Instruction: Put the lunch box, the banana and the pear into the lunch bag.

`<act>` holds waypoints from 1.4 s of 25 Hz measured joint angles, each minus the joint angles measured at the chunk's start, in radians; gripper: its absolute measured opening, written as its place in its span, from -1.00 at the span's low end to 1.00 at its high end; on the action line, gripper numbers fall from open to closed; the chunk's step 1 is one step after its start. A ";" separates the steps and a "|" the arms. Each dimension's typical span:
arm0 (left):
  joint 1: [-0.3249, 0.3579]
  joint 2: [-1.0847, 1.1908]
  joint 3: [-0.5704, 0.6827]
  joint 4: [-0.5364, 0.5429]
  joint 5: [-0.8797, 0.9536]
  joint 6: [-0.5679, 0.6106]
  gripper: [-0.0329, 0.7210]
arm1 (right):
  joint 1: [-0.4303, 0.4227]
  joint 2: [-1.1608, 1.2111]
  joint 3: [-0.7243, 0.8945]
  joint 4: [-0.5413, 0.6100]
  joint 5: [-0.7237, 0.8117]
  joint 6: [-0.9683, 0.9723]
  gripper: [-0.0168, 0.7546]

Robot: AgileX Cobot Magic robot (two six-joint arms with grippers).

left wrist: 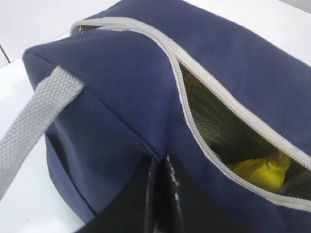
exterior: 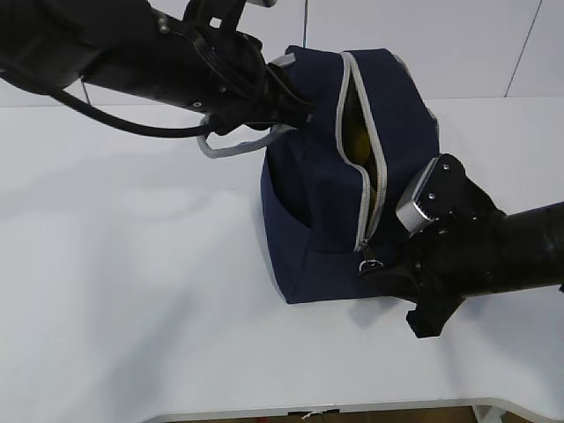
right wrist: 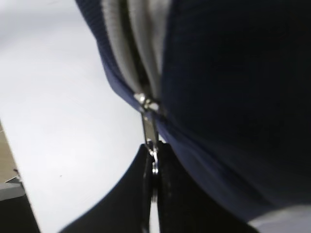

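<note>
The navy lunch bag (exterior: 322, 211) stands on the white table with its grey zipper partly open along the top. Through the gap a yellow fruit (left wrist: 260, 170) shows; I cannot tell whether it is the banana or the pear. The lunch box is hidden. My left gripper (exterior: 295, 115) is shut on the lunch bag's (left wrist: 121, 87) top edge at the back left, its jaws (left wrist: 163, 162) pinching the fabric seam. My right gripper (exterior: 381, 266) is at the bag's (right wrist: 233, 97) front right corner. Its jaws (right wrist: 154, 160) are shut on the metal zipper pull (right wrist: 148, 127).
A grey webbing handle (exterior: 220, 150) loops out under the left arm and hangs beside the bag (left wrist: 34, 126). The white table (exterior: 132, 264) spreads to the left and front of the bag, and its front edge runs along the bottom of the exterior view.
</note>
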 joint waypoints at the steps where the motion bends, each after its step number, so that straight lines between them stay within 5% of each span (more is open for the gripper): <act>1: 0.000 0.000 0.000 0.000 0.000 0.000 -0.95 | 0.000 -0.007 0.000 -0.025 0.000 0.026 -0.91; 14: 0.000 0.000 0.000 0.000 -0.005 0.000 -0.95 | 0.000 -0.111 -0.004 -0.237 0.004 0.311 -0.91; 26: 0.000 0.000 0.000 0.000 -0.012 0.000 -0.95 | 0.000 -0.147 -0.174 -0.625 0.151 0.738 -0.91; 35: 0.000 0.000 0.000 0.000 -0.012 0.000 -0.95 | 0.000 -0.147 -0.282 -0.808 0.271 0.934 -0.91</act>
